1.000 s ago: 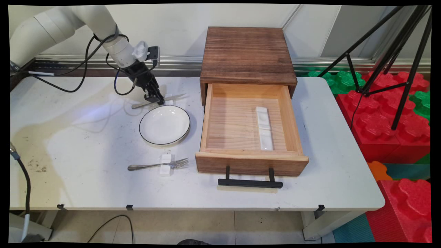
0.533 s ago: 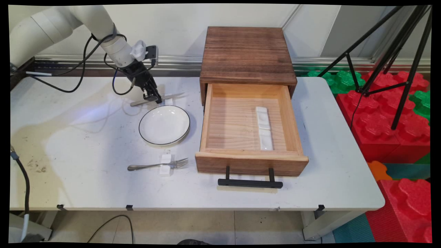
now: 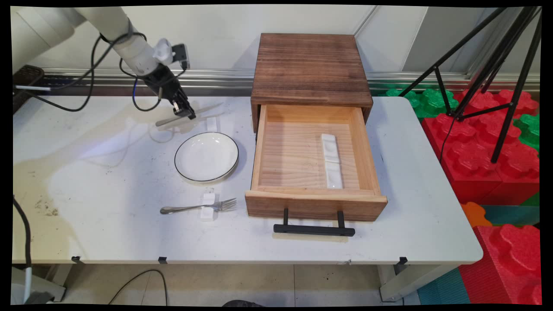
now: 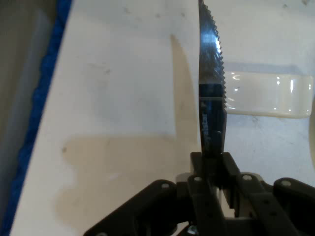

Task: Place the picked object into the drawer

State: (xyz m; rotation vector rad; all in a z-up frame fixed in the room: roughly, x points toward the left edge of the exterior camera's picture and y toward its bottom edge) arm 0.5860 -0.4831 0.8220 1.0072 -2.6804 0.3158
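My black gripper point(image 3: 186, 114) is shut on a table knife point(image 3: 211, 107) near its middle and holds it a little above the table, behind the plate. In the hand view the serrated blade point(image 4: 211, 73) runs up from between the closed fingers of the gripper point(image 4: 212, 161). Just beneath the blade, a small white cutlery rest point(image 3: 211, 124) lies on the table, and in the hand view the rest point(image 4: 266, 94) shows to the blade's right. In front of the gripper sits a white plate with a dark rim point(image 3: 206, 156).
A fork point(image 3: 196, 208) lies across another white rest point(image 3: 208, 206) near the front. The wooden cabinet point(image 3: 309, 69) has its drawer point(image 3: 315, 203) pulled out, with a white divided rest point(image 3: 331, 160) inside. Red and green foam blocks point(image 3: 484, 147) and a black tripod point(image 3: 497, 65) stand to the right.
The gripper has risen and drawn back to the left, taking the knife up off the white rest. The knife's shadow now lies apart from it on the table.
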